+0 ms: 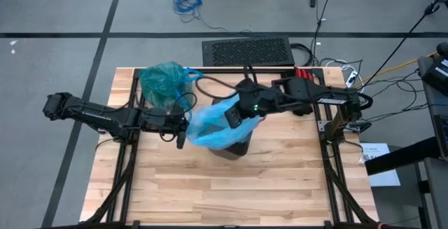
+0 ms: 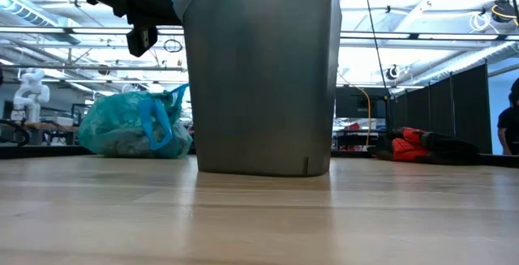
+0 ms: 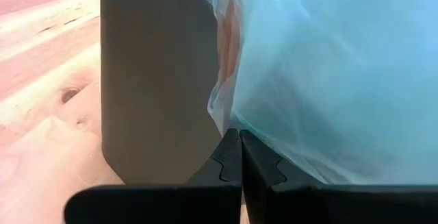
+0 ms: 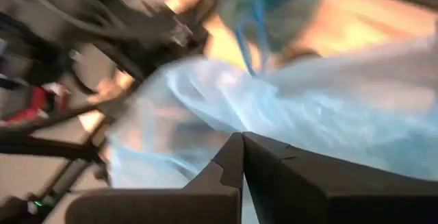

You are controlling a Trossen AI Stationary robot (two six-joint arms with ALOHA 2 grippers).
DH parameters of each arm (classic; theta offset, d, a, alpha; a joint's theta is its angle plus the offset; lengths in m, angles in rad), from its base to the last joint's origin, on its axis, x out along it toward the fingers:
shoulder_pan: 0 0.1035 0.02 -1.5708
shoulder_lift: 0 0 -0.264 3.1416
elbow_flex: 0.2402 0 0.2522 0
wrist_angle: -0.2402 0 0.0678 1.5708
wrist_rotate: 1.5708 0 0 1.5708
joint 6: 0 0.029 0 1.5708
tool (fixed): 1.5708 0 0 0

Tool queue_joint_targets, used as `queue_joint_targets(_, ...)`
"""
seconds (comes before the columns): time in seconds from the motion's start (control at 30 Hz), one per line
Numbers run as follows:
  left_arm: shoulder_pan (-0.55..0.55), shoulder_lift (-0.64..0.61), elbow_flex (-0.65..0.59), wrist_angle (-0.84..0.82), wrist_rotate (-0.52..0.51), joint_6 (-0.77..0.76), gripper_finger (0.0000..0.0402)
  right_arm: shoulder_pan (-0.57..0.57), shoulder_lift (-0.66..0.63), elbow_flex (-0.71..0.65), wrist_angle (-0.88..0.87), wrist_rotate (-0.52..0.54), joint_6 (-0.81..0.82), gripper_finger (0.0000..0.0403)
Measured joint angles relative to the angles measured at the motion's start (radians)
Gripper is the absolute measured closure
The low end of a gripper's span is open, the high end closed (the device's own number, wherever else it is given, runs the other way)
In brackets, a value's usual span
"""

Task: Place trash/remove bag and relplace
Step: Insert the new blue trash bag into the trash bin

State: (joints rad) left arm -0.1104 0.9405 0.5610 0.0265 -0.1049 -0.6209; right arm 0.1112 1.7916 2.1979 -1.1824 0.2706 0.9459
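Worktop (image 1: 280,180) carries the dark grey bin (image 2: 259,70) at its centre, draped in a pale blue bag (image 1: 213,125). Spreading that liner evenly over the rim looks like the job. Left pincer (image 1: 180,136) and right pincer (image 1: 233,115), each pinched on its film, flank it. The teal bag (image 1: 162,82) lies far-left, apart from both.

The sky-blue bag (image 1: 213,125) hides most of the bin (image 1: 234,148), whose top the low view crops
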Motion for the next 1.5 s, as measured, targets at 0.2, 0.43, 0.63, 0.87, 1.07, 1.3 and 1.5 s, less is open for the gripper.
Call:
queue_joint_targets(0.2, 0.000, 0.000, 0.000, 0.000, -0.001, 0.000, 0.0402, -0.001, 0.052, -0.002, -0.019, -0.069, 0.011, 0.0403)
queue_joint_targets(0.43, 0.000, 0.000, 0.000, 0.002, -0.002, 0.000, 0.0402, -0.020, 0.070, -0.002, 0.179, -0.170, 0.040, 0.0397)
queue_joint_targets(0.63, 0.000, 0.000, 0.000, 0.003, -0.004, 0.000, 0.0402, -0.026, 0.070, -0.002, 0.381, -0.248, 0.004, 0.0349)
queue_joint_targets(0.87, 0.000, 0.000, 0.001, -0.002, -0.004, 0.000, 0.0402, -0.026, 0.040, 0.001, 0.686, -0.353, -0.124, 0.0303)
queue_joint_targets(1.07, 0.000, 0.000, 0.001, -0.008, -0.004, 0.001, 0.0402, -0.030, 0.023, 0.000, 0.709, -0.351, -0.149, 0.0276)
queue_joint_targets(1.3, 0.000, 0.000, 0.001, -0.008, -0.004, 0.003, 0.0402, -0.033, 0.029, 0.000, 0.800, -0.346, -0.041, 0.0223)
queue_joint_targets(1.5, 0.002, 0.000, 0.001, -0.008, -0.004, 0.004, 0.0402, -0.034, 0.081, -0.001, 0.973, -0.413, 0.061, 0.0185)
